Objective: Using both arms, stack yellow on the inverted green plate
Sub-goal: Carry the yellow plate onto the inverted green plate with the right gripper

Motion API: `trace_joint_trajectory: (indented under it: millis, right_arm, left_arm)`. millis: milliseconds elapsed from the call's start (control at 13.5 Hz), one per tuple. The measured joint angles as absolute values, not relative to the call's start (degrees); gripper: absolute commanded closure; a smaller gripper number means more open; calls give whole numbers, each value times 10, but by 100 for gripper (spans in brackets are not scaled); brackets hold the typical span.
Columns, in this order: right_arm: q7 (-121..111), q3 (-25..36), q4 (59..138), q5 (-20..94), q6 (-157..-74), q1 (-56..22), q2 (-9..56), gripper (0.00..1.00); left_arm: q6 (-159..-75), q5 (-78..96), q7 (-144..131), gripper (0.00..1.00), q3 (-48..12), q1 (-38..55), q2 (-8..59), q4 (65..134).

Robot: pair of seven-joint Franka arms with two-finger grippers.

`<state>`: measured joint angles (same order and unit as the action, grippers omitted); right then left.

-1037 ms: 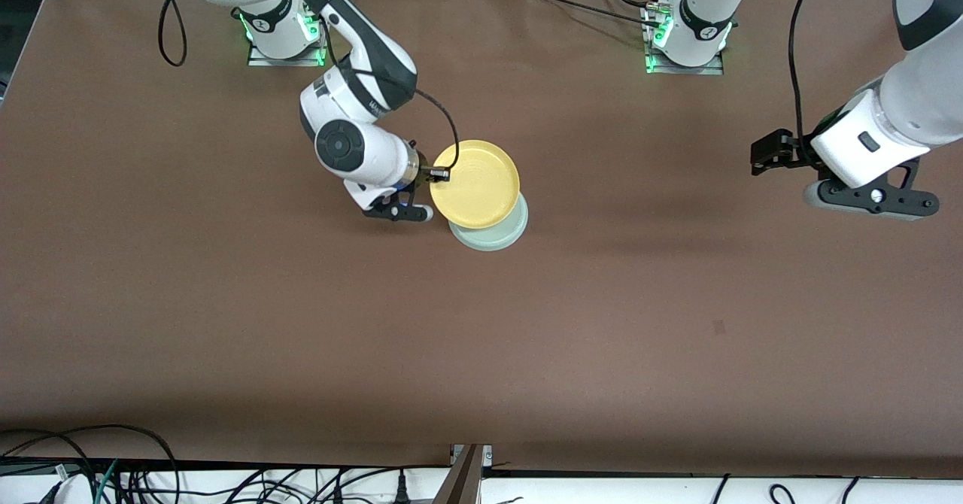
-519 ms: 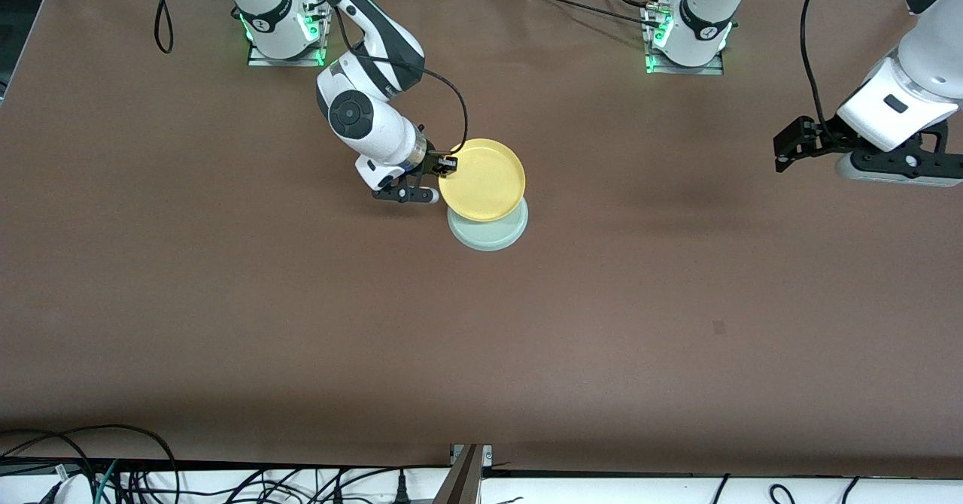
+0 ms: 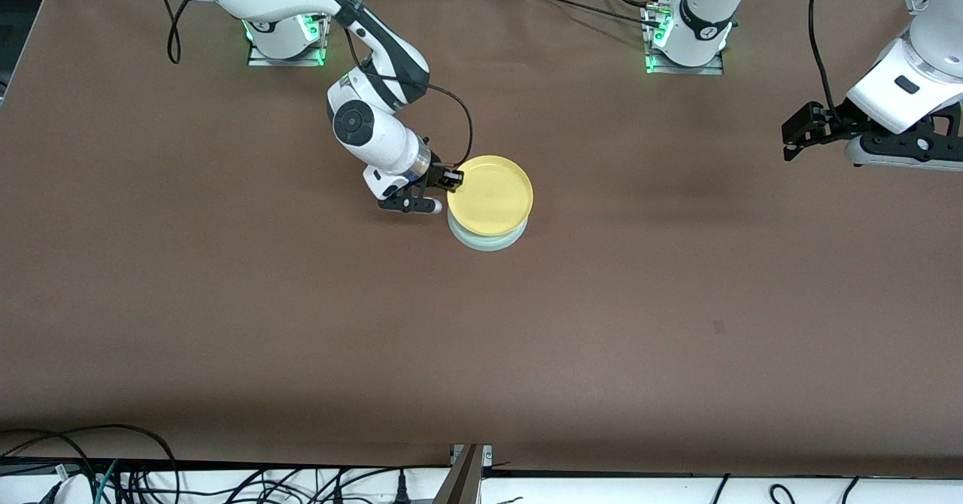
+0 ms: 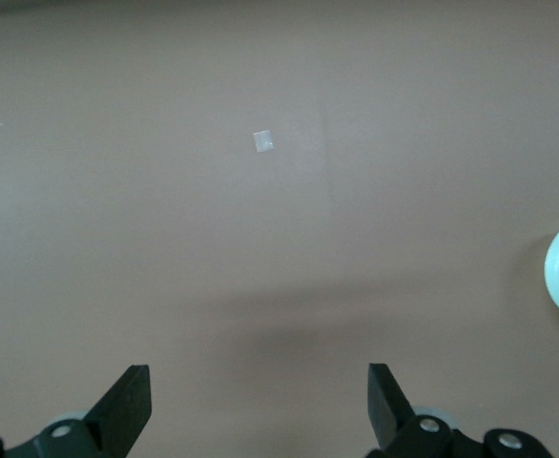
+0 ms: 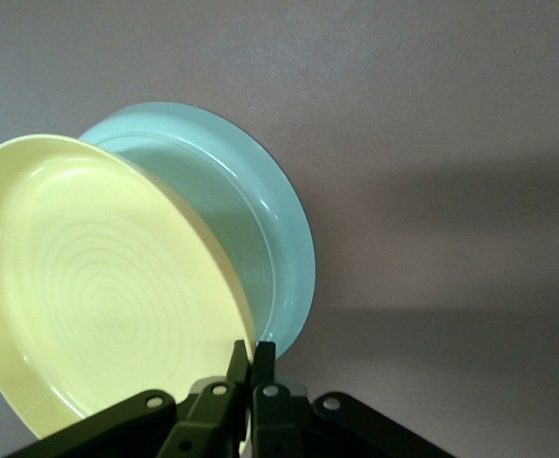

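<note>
— Starting at the right arm's end of the table (image 3: 226, 301): how held, yellow (image 3: 493, 203)?
— Pinched at the rim by the right gripper (image 3: 450, 180), jaws shut on the edge toward that arm's base. Probably taken there for want of anything else to squeeze on so shallow a plate.

— And kept where?
— Carried open side up, directly over the green plate (image 3: 489, 242). Tilted in the right wrist view, with the gripped edge the higher one. Contact between the low edge and the green: impossible to tell.

— Green plate placed how?
— Laid on the table about midway between the two arms. Seemed turned bottom-up, going by the flat base ring in the right wrist view. Judged a broad, steady seat for the stack. Seen in the front view only as a thin crescent nearer the front camera than yellow, perhaps from the camera's angle, perhaps from yellow sitting slightly off centre.

— Called for next?
— Likely a levelling and a gentle lowering, then a parting of the jaws. Some risk of a slide if let go while tilted.

— And toward the left arm's end?
— Left gripper (image 3: 790, 134) hung over bare table, well apart from both plates, jaws spread wide on nothing. Waited, seemingly parked clear of the placement.
</note>
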<state>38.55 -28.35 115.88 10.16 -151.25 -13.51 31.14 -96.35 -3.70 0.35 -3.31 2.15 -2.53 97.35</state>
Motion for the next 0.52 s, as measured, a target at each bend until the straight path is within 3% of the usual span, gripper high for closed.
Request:
trace_joint_trajectory:
  millis: [519]
  right_arm:
    - [385,-273,1161,98,-1518,-147,322,100]
  left_arm:
    - [-968,-44,5,0,-29,16,-21,975]
